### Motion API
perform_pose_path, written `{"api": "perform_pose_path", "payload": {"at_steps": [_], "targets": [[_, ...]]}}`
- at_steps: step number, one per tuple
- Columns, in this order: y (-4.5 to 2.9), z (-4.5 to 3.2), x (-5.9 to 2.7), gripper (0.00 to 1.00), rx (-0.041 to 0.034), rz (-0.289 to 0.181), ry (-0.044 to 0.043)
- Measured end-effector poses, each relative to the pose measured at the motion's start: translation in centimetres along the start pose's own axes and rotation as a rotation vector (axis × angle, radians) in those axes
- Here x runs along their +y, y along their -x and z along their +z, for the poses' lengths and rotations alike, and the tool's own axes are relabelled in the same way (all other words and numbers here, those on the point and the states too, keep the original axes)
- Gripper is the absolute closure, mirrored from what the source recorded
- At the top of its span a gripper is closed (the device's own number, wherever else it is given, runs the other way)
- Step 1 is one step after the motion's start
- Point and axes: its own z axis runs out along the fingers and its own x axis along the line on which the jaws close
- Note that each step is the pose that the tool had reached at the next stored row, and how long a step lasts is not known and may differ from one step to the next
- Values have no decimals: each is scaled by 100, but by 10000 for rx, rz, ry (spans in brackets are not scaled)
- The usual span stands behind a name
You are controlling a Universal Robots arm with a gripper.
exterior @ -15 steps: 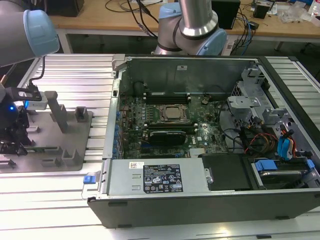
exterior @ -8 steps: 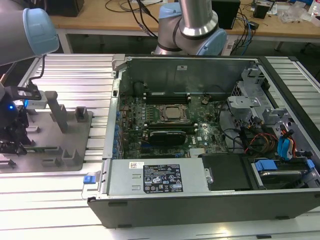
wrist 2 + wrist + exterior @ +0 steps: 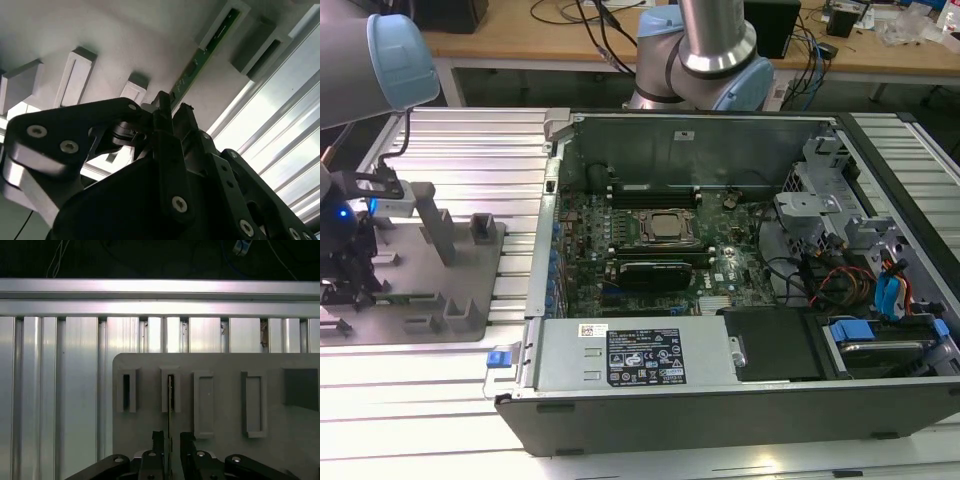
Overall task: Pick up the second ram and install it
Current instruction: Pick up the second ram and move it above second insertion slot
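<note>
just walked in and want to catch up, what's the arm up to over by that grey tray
A robot arm is at the grey tray on the exterior view's left, beside the open computer case. Its gripper sits over the second ram, a thin green stick on edge in a tray slot. The jaws stand either side of it, gaps showing, so it is not yet gripped.

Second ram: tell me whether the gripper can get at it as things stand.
Probably yes: the gripper straddles the second ram, standing on edge in the grey tray, jaws apart, with nothing between them and it.
</note>
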Motion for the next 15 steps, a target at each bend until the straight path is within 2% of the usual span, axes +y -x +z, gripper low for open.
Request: {"api": "perform_pose_path", "payload": {"at_steps": [4, 5, 13, 15], "targets": [[0, 0, -2, 76, 0, -1, -1], [-1, 0, -3, 84, 0, -2, 0], [-1, 0, -5, 84, 0, -2, -1], [0, 0, -5, 91, 0, -1, 0]]}}
